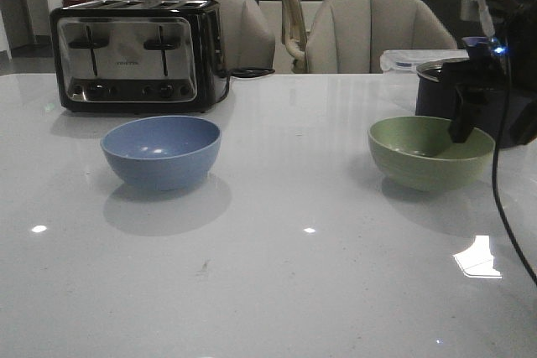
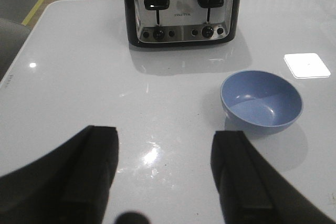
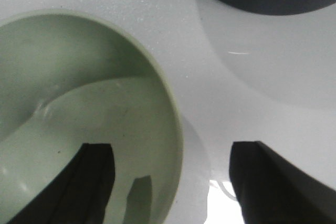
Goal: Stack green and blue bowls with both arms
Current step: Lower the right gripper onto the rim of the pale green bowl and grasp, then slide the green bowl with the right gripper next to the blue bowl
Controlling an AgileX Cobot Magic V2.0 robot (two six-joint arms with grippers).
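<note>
A dusty blue bowl (image 1: 161, 151) stands on the white table at the left, in front of the toaster. It also shows in the left wrist view (image 2: 261, 100), beyond and to one side of my open, empty left gripper (image 2: 165, 140). A sage green bowl (image 1: 430, 151) stands at the right. My right gripper (image 3: 172, 153) is open and straddles the green bowl's rim (image 3: 169, 98): one finger (image 3: 92, 182) is inside the bowl, the other outside. In the front view one right finger (image 1: 462, 123) dips into the bowl. The left gripper is out of the front view.
A chrome and black toaster (image 1: 138, 54) stands at the back left, its cord (image 1: 250, 72) trailing right. A dark lidded pot (image 1: 440, 85) stands just behind the green bowl, close to my right arm. A black cable (image 1: 503, 207) hangs down at the right. Chairs stand behind the table.
</note>
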